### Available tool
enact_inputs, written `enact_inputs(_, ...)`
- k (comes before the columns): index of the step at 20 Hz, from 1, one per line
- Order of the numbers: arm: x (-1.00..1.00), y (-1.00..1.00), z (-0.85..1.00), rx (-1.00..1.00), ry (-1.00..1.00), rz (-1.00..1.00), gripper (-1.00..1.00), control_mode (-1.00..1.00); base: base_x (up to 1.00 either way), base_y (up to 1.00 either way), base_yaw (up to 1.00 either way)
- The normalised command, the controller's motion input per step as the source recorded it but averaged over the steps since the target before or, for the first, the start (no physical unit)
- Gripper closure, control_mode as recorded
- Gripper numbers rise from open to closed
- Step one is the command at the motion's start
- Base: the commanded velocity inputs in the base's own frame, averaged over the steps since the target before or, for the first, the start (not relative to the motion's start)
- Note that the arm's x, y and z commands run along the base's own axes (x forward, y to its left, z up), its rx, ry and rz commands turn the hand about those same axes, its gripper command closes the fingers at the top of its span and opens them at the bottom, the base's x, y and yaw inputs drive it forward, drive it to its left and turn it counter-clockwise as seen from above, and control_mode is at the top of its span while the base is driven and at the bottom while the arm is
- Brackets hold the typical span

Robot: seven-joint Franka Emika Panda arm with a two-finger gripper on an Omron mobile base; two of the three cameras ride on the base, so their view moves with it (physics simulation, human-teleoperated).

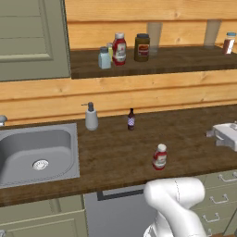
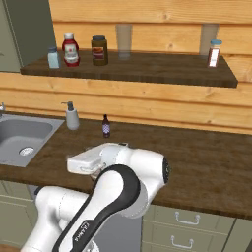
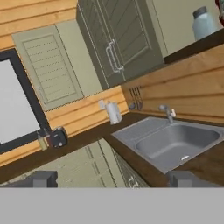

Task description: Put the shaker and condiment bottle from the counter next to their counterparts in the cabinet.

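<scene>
The red condiment bottle [image 1: 159,157] with its white cap stands upright on the dark wood counter [image 1: 120,152], near the front edge. The pale-blue shaker [image 1: 104,58] [image 2: 52,57] [image 3: 203,24] stands on the cabinet shelf [image 1: 185,62], just left of the other red bottle [image 1: 119,48] [image 2: 70,50]. A pale lid [image 1: 109,46] peeks out between these two. My gripper [image 1: 217,134] [image 2: 86,166] [image 3: 114,179] hovers over the counter to the right of the condiment bottle, pointing left toward the sink. It is open, with nothing between its fingers.
On the shelf stand a dark brown jar [image 1: 142,47], two glasses [image 1: 154,33] and a reddish-brown shaker [image 1: 228,43]. By the back wall stand a soap dispenser [image 1: 91,116] and a tiny dark bottle [image 1: 131,119]. The steel sink [image 1: 37,155] lies at the left, and the cabinet door [image 1: 28,37] hangs above it.
</scene>
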Motion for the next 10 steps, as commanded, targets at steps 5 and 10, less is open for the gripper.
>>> enact_inputs(5, 0.00, 0.03, -0.73, -0.08, -0.17, 0.11, -1.00, -1.00, 0.00, 0.00, 0.00)
enact_inputs(10, 0.03, 0.01, -0.48, -0.07, -0.23, 0.11, -1.00, -1.00, 0.00, 0.00, 0.00)
